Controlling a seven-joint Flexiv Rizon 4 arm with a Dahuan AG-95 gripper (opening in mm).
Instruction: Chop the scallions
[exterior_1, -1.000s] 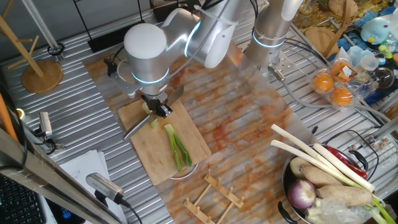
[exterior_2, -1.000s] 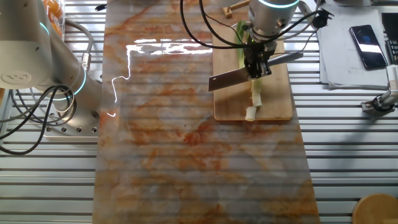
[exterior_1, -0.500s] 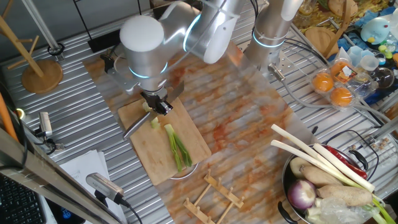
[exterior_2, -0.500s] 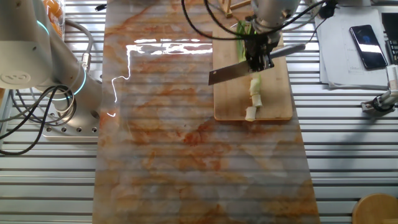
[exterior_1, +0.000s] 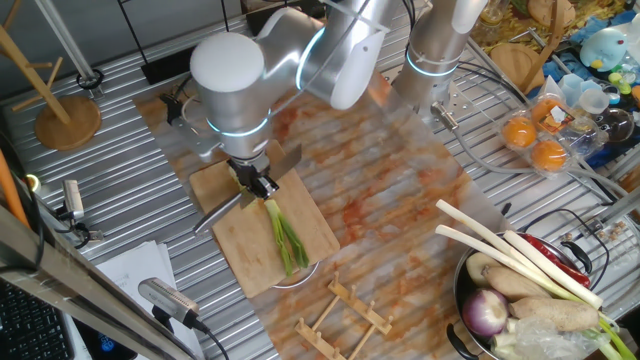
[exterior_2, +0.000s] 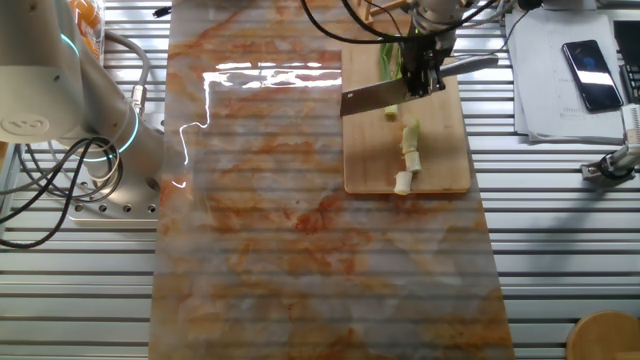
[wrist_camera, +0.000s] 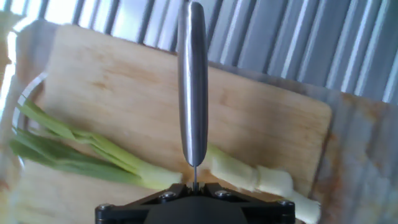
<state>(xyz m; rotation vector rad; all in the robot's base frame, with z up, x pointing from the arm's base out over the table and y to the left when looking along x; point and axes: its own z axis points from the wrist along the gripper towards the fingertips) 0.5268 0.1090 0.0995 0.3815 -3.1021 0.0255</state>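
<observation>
The scallions (exterior_1: 285, 235) lie along a wooden cutting board (exterior_1: 318, 232), green leaves toward the near end. In the other fixed view, short cut white bits (exterior_2: 408, 150) sit in a row on the board (exterior_2: 448, 170), and the green leaves (exterior_2: 385, 55) show beyond the blade. My gripper (exterior_1: 258, 183) (exterior_2: 425, 75) is shut on a knife (exterior_2: 372, 97), held level just above the stalk where white turns green. The hand view looks along the knife (wrist_camera: 193, 93) edge-on, with leaves (wrist_camera: 74, 149) to its left, white pieces (wrist_camera: 255, 176) to its right, and my gripper (wrist_camera: 194, 186) at the bottom edge.
A pot (exterior_1: 462, 300) at the right holds long white leek stalks (exterior_1: 510, 255) and a red onion (exterior_1: 486, 312). A wooden rack (exterior_1: 345, 315) lies near the board, oranges (exterior_1: 535, 140) at the back right. A phone (exterior_2: 585, 75) rests on papers. A second arm's base (exterior_2: 60, 100) stands left.
The gripper and knife have moved along the stalk toward the green leaves. More cut white bits now lie behind the blade than a second ago.
</observation>
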